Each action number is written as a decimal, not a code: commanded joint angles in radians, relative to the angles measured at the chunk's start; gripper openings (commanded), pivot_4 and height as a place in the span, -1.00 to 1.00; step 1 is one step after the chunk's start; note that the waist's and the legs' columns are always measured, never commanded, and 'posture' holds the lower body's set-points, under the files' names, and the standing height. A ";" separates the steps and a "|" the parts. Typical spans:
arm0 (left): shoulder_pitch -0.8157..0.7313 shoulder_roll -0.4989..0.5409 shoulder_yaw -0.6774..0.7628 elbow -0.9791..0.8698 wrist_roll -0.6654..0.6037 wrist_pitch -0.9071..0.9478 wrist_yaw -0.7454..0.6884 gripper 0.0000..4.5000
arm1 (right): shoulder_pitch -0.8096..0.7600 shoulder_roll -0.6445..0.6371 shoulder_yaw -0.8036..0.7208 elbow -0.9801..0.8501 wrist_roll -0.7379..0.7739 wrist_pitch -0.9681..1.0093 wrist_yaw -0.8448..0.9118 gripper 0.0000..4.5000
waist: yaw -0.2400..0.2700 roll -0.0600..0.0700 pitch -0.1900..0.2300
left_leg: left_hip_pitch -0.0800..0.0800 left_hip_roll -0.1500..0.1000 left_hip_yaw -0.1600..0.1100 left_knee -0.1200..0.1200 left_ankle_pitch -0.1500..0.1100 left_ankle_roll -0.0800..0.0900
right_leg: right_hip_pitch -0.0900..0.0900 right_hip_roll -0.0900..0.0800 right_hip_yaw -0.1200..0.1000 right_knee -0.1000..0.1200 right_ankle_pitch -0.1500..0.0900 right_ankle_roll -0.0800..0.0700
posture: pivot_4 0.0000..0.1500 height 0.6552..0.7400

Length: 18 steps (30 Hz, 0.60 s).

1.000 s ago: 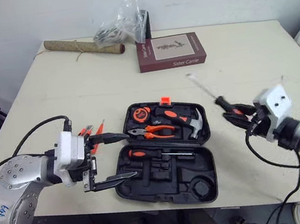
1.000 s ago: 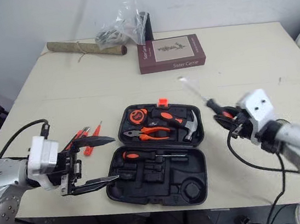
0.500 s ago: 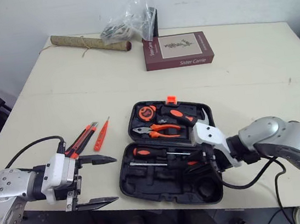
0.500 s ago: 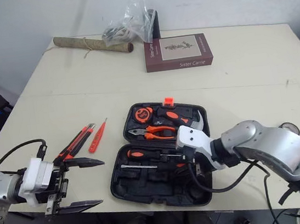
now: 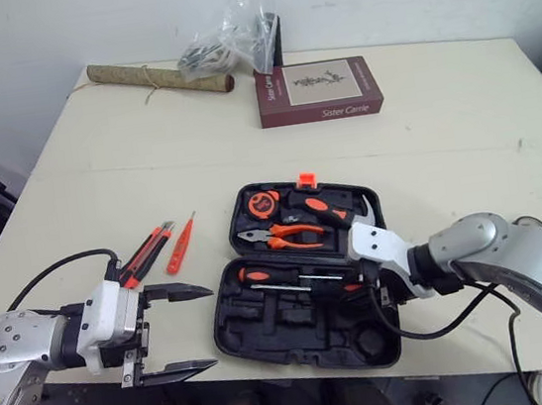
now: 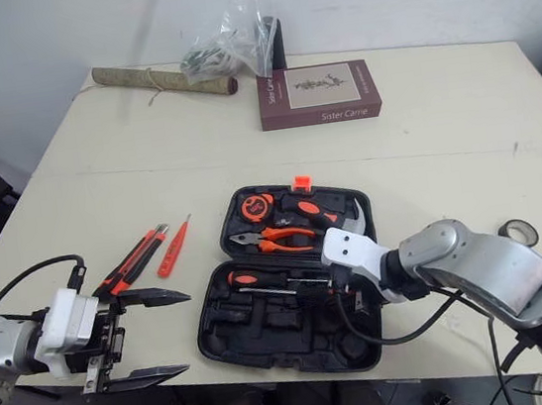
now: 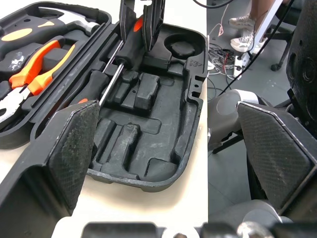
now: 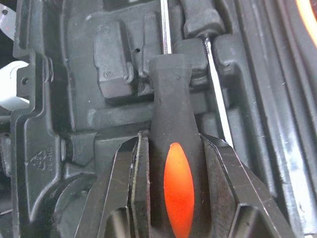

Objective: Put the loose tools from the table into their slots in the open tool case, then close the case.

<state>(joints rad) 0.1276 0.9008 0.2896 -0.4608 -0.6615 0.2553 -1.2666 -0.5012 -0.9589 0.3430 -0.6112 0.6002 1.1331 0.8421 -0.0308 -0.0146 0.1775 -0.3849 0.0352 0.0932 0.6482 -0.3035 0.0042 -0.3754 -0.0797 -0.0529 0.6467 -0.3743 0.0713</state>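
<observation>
Orange-and-black screwdriver (image 8: 171,198) sat clamped in the right gripper (image 8: 170,143), low over its slot in the tool case (image 5: 299,337); hammer (image 5: 360,213), pliers (image 5: 285,235), tape measure (image 5: 263,201) and second screwdriver (image 5: 257,274) were seated; utility knife (image 5: 146,254) and tester pen (image 5: 181,246) lay loose on the table (image 5: 443,140); left gripper (image 5: 205,328) hung wide apart, empty; lid not yet closed.

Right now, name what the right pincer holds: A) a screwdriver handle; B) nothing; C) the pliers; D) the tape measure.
A: the right pincer is shut around the black-and-orange handle of the screwdriver, over the lower half of the tool case.
</observation>
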 commanded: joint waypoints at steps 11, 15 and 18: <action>-0.005 -0.007 -0.006 -0.034 -0.004 0.008 0.028 1.00 | 0.038 -0.023 -0.016 -0.003 -0.013 0.021 -0.003 -0.53 | 0.000 -0.001 0.000 | 0.000 0.000 0.000 0.000 0.000 0.000 | 0.000 0.000 0.000 0.000 0.000 0.000 | 1.00 1.00; -0.006 -0.007 -0.005 -0.033 -0.004 0.007 0.034 1.00 | 0.047 0.001 -0.023 0.002 -0.012 0.040 -0.021 -0.53 | -0.001 -0.001 -0.001 | 0.000 0.000 0.000 0.001 0.000 0.000 | 0.000 0.000 0.000 0.001 0.000 0.000 | 1.00 1.00; -0.001 0.001 -0.003 -0.033 -0.015 0.025 0.035 1.00 | 0.040 -0.017 -0.020 0.004 -0.004 0.054 0.002 -0.53 | 0.000 -0.001 -0.001 | 0.000 0.000 0.000 0.001 0.000 0.000 | 0.000 0.000 0.000 0.001 0.000 0.000 | 1.00 1.00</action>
<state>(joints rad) 0.1245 0.8966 0.2742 -0.4663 -0.6616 0.2719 -1.2340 -0.4665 -0.9568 0.3112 -0.6145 0.6038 1.1542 0.8438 -0.0307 -0.0154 0.1768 -0.3845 0.0352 0.0930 0.6491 -0.3034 0.0041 -0.3751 -0.0795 -0.0530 0.6480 -0.3743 0.0713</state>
